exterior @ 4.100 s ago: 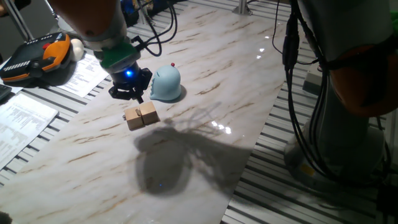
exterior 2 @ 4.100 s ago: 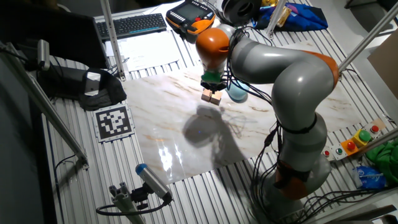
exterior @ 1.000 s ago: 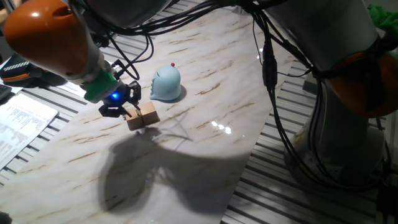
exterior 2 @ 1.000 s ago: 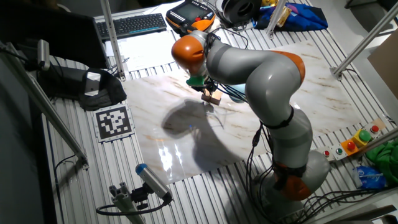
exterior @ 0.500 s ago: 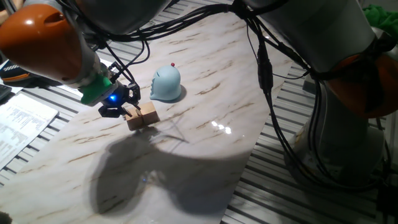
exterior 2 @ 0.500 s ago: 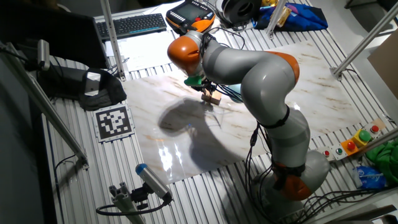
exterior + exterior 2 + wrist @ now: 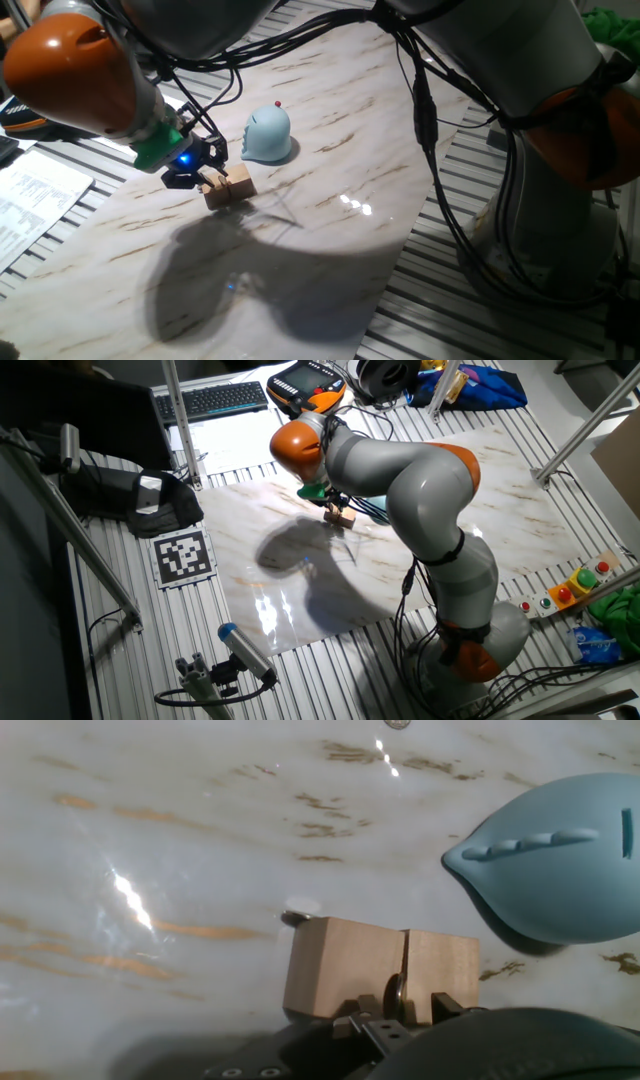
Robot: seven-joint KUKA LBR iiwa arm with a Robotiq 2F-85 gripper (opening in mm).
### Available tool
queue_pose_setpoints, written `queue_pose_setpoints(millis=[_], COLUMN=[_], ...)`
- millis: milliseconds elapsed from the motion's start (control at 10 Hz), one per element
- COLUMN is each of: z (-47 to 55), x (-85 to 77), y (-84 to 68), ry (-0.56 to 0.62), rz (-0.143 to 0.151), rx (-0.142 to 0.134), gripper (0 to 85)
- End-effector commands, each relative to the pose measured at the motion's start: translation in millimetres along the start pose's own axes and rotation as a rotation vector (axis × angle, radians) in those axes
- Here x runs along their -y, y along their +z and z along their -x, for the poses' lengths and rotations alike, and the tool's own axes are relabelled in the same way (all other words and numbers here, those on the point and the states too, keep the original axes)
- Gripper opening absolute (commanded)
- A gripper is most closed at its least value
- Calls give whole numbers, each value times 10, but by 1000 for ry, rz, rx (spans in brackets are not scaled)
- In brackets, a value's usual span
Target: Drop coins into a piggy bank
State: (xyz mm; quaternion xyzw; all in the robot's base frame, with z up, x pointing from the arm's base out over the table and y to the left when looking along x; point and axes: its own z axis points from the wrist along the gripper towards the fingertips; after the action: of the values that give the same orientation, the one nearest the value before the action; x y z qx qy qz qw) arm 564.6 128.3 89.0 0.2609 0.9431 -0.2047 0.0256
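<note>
1. In one fixed view the claw (image 7: 205,178) sits low over the marbled bench (image 7: 330,150), right at the pair of tan wooden cubes (image 7: 229,186), with a blue light glowing on the wrist above it.
2. That same view shows the light blue piggy bank (image 7: 267,135) standing just beyond the cubes, near them but apart, its tiny red knob (image 7: 277,103) on top.
3. The other fixed view has the grey arm arching over the bench (image 7: 480,490); the cubes (image 7: 341,515) show as a small tan spot under the wrist, and the piggy bank is mostly hidden behind the arm.
4. The hand view most clearly shows a coin (image 7: 396,997): a thin dark disc standing on edge at the seam between the two cubes (image 7: 380,970), just in front of the claw (image 7: 397,1012).
5. The claw looks partly open near that coin, though its tips are mostly hidden at the bottom edge of the hand view.
6. The hand view also reveals the slot (image 7: 627,832) in the piggy bank (image 7: 555,870), and a second round coin (image 7: 397,723) lying flat at the top edge.
</note>
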Motion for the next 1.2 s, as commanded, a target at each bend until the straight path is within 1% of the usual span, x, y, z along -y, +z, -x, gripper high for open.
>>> queue_pose_setpoints(millis=[0, 300, 600, 1100], z=[3, 22, 34, 36], x=[1, 22, 24, 27], y=[1, 14, 68, 71], ry=[2, 11, 18, 32], rz=[-4, -15, -13, -33], rx=[2, 11, 13, 25], gripper=[340, 340, 340, 340])
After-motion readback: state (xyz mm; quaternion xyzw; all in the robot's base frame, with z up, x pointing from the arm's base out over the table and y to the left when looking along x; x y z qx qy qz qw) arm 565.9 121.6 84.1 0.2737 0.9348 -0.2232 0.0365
